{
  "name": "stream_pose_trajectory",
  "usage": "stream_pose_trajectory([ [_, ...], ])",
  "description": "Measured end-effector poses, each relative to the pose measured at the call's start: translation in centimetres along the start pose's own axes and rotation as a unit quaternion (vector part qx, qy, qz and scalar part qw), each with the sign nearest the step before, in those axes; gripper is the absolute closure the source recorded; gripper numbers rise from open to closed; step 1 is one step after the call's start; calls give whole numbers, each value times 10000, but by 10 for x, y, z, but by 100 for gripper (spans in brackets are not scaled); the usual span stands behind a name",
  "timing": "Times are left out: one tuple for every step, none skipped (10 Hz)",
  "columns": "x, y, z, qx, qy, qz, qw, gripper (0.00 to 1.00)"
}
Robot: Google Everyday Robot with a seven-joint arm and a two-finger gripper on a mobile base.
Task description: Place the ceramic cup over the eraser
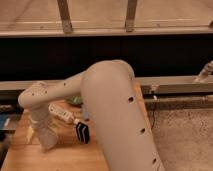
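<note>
The off-white ceramic cup [47, 139] stands on the wooden table [65, 157] at the left. My gripper [41, 121] comes down from the arm's left end right on top of the cup, and its tip is hidden against the cup. The eraser [82, 132], black with a white stripe, stands on the table a short way right of the cup, apart from it. My big white arm [112, 115] crosses the middle of the view and hides the table's right part.
A green bowl [75, 100] sits behind the eraser, partly hidden by the arm. A long white object [62, 114] lies between the bowl and the eraser. A small pale block [31, 132] lies left of the cup. A dark wall and rail run behind the table.
</note>
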Motion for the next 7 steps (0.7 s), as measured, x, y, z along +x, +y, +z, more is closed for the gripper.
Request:
stream_pose_trajectory([
  [-1,1,2,-22,4,-6,10000,20],
  [-2,2,4,-32,12,-14,10000,20],
  [-3,3,5,-34,14,-22,10000,20],
  [-4,3,6,-12,23,-33,10000,23],
  [-4,5,5,49,44,-60,10000,32],
  [-4,7,5,101,66,-75,9999,42],
  [-4,8,5,141,78,-78,9998,52],
])
